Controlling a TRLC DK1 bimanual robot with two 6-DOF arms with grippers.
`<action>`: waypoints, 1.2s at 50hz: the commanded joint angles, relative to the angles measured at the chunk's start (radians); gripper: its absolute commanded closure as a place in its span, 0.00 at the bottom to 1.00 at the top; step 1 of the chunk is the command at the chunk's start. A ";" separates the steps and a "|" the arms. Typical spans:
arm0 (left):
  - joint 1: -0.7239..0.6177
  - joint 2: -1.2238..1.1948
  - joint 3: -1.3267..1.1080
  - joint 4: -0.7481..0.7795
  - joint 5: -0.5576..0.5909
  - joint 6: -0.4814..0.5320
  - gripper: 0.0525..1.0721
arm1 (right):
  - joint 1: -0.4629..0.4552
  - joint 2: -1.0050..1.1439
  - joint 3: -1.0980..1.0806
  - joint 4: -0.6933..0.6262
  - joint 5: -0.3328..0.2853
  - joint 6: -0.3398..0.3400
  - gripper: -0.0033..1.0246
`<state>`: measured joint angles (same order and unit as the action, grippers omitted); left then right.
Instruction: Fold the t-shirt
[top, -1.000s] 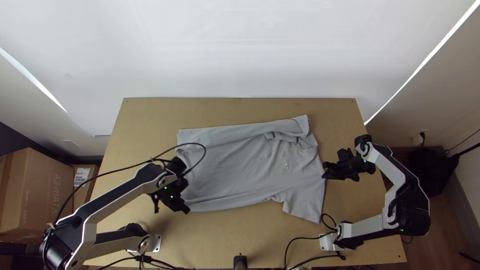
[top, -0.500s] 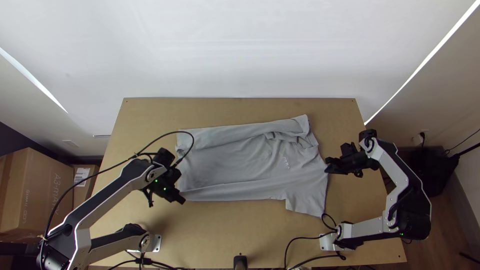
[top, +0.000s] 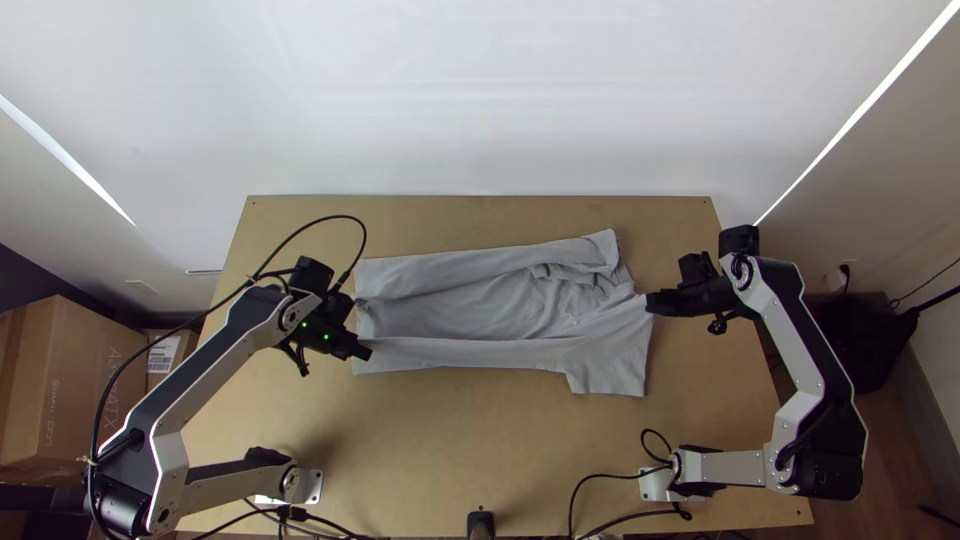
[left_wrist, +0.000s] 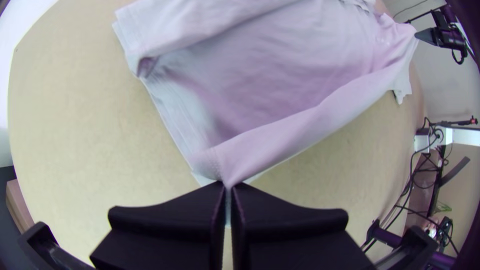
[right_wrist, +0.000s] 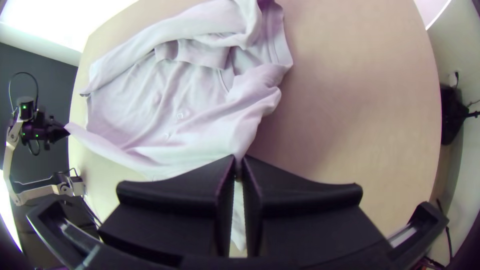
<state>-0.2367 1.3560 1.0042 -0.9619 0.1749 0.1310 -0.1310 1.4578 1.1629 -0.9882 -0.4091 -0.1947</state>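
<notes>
The bench (top: 460, 460) extends past the t-shirt (top: 480, 315) on all 4 sides. The t-shirt lies between the 2 claws, its far side turned inward in 1 long strip, its near side drawn up into a raised band. At the t-shirt's hem end, the left claw (top: 366, 353) is closed, pinching the near side's hem. At the t-shirt's collar end, the right claw (top: 650, 303) is closed on cloth by the near shoulder. Compared with 0.5 s ago, both claws and the t-shirt's near side have moved toward its far strip, which stayed put.
</notes>
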 joint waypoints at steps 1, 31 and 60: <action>0.027 0.032 0.048 0.014 -0.002 -0.007 0.98 | 0.031 0.038 0.070 -0.007 0.000 0.015 0.98; 0.174 0.262 0.303 0.061 0.018 0.002 0.98 | 0.091 0.444 0.528 0.031 0.000 0.164 0.98; 0.195 0.453 0.494 0.089 0.018 -0.021 0.98 | 0.130 0.783 0.886 0.020 0.001 0.225 0.98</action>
<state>-0.0521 1.7679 1.4635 -0.8783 0.1875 0.1272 -0.0063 2.1780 1.9923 -0.9619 -0.4095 0.0044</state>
